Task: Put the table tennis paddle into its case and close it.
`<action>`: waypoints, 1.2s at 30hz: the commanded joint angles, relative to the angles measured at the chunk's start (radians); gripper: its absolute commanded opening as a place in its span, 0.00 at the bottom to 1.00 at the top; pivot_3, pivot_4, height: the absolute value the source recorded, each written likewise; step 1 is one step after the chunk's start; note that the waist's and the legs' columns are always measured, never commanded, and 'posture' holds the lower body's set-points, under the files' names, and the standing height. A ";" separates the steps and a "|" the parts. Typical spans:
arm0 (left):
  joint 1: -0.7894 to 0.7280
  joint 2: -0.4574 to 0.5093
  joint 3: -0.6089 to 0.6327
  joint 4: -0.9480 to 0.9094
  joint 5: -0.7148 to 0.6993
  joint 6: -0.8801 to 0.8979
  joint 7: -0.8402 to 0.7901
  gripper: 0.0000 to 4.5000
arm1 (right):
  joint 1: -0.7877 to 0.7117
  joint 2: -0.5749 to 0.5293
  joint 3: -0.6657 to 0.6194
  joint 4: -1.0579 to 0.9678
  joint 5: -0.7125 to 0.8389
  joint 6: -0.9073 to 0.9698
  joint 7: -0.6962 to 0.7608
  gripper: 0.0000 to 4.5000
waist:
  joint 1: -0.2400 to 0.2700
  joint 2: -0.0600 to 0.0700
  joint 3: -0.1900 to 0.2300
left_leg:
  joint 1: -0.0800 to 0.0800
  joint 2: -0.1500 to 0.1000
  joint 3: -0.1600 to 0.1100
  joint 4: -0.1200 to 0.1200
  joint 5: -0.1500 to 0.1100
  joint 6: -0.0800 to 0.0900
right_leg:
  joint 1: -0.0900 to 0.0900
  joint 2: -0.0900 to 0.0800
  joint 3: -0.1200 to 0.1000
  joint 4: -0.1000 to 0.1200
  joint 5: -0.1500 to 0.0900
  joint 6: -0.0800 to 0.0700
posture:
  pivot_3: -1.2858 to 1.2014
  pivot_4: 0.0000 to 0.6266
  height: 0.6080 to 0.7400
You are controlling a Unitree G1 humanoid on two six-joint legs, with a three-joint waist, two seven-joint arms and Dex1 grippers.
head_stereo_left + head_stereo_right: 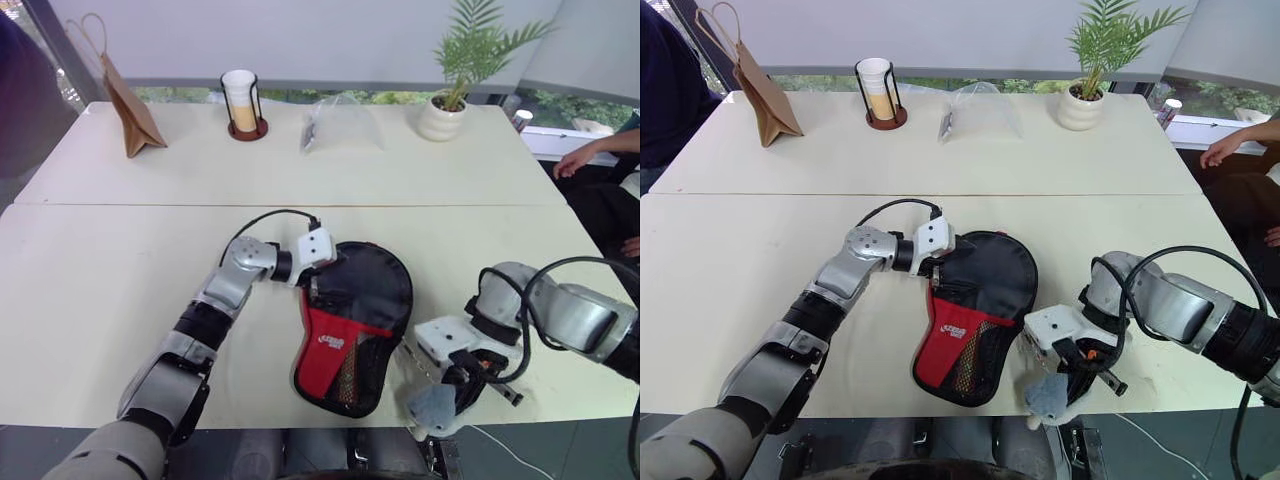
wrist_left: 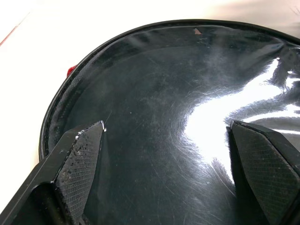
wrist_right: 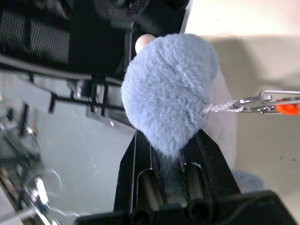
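The left gripper [image 2: 164, 154] hovers with jaws spread wide over the case [image 1: 352, 325], a paddle-shaped black pouch with a glossy black face, red logo panel and mesh, lying near the table's [image 1: 120, 260] front edge. Further right, the right gripper [image 3: 177, 180] is clamped on a fluffy blue-grey plush [image 3: 171, 89] by the edge.

Paper bag [image 1: 128, 112]; cup in holder [image 1: 241, 103]; potted plant [image 1: 448, 105]; blue fuzzy charm [image 3: 171, 93].

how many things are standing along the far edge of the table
4: a brown paper bag at the far left, a cup in a wire holder beside it, a clear plastic bag mid-table, and a potted plant toward the right.
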 commanded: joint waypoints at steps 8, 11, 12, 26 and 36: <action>0.037 0.040 -0.030 0.002 0.031 0.054 0.002 1.00 | -0.038 0.045 -0.096 0.221 -0.174 -0.195 0.027 0.04 | -0.011 -0.012 -0.014 | 0.002 0.002 0.000 0.001 -0.004 0.002 | 0.004 -0.001 0.000 -0.006 0.001 -0.001 | 0.52 0.24 1.00; 0.031 0.039 -0.012 -0.015 0.005 0.060 -0.009 1.00 | -0.080 0.055 -0.122 0.312 -0.222 -0.270 0.027 0.04 | -0.031 -0.010 -0.012 | 0.003 0.002 0.002 0.001 -0.004 0.002 | 0.003 -0.003 0.000 -0.006 0.001 0.000 | 0.52 0.24 1.00; 0.028 0.038 -0.001 -0.024 -0.008 0.065 -0.013 1.00 | -0.096 0.075 -0.137 0.364 -0.256 -0.302 0.027 0.04 | -0.035 -0.010 -0.012 | 0.004 0.003 0.003 0.001 -0.004 0.002 | 0.003 -0.003 0.000 -0.006 0.000 0.001 | 0.52 0.24 1.00; 0.026 0.070 0.028 -0.163 -0.095 0.085 -0.123 1.00 | -0.413 0.455 -0.208 1.061 -0.528 -0.488 -0.179 0.04 | -0.060 -0.007 -0.009 | 0.003 0.003 0.016 0.003 -0.003 0.002 | -0.008 -0.009 0.000 -0.004 0.016 -0.001 | 0.52 0.24 1.00; -0.001 0.033 0.013 -0.106 -0.061 0.067 -0.068 1.00 | -0.489 0.552 -0.267 1.244 -0.595 -0.565 -0.197 0.04 | -0.060 -0.006 -0.008 | 0.003 0.004 0.025 0.003 -0.003 0.003 | -0.012 -0.011 0.001 0.000 0.022 -0.003 | 0.52 0.24 1.00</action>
